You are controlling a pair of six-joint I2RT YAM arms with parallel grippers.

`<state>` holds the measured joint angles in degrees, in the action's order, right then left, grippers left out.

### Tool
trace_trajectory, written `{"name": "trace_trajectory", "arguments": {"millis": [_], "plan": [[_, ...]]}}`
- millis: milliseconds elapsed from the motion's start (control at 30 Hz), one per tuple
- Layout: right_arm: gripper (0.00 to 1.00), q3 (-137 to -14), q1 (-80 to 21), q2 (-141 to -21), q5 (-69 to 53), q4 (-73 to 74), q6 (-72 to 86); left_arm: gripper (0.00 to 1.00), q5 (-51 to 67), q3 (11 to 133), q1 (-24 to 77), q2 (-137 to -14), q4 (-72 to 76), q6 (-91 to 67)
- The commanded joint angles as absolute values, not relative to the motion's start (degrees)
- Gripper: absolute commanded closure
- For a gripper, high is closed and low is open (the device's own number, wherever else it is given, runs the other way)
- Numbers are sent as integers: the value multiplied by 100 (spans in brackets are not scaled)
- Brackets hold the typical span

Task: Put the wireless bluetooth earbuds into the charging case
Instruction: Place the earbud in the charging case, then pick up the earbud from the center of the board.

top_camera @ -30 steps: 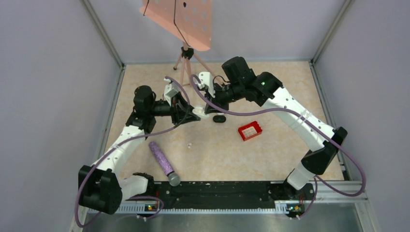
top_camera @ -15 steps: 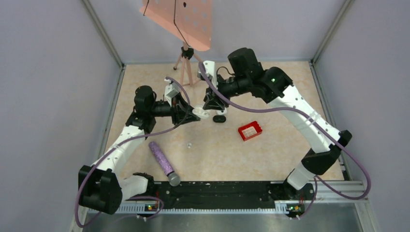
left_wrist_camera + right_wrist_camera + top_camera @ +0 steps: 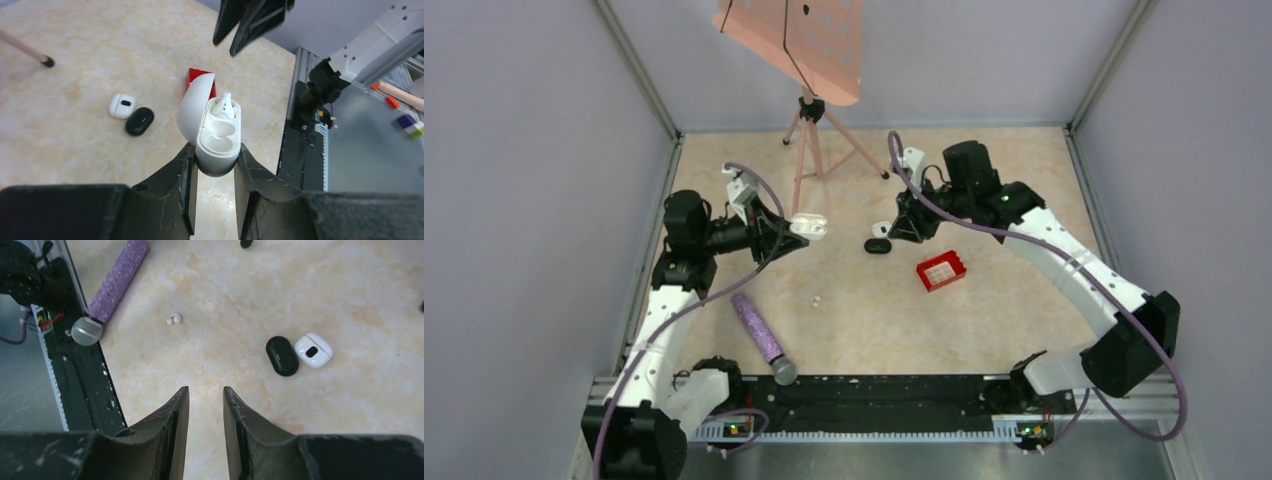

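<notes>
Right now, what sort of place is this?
Probably a lab test booth: plain grey walls box in a marbled table, with a rail along its near edge and a pink board on a tripod.

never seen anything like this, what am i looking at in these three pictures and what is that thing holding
This is a robot with a left arm and a right arm, bolted to a table. The wide picture looks down from above and behind; the other two come from a camera on each wrist. The left end effector is clamped on an open white charging case with one earbud seated in it. The right end effector is open and empty. On the table lie a loose earbud, a purple microphone, a black pod, a white pod and a red basket.
</notes>
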<state>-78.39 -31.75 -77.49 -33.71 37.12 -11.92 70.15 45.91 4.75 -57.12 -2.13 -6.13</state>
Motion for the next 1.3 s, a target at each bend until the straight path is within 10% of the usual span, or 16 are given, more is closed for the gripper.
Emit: {"name": "trace_trajectory", "arguments": {"millis": [0,567,1267], "plan": [[70,-7277,-3312,-8075,-3638,2807,-1497,100,6464,4330,-38,-5028,-166,-1401],[76,-9454,-4348,-11672,-4352,4029,-4052,100,4523,4874,-1693,-4416,-125,-3039],[74,-10625,-5125,-13063,-4376,3889,-4263,100,4176,5440,-2083,-4636,-475,-2987]]}}
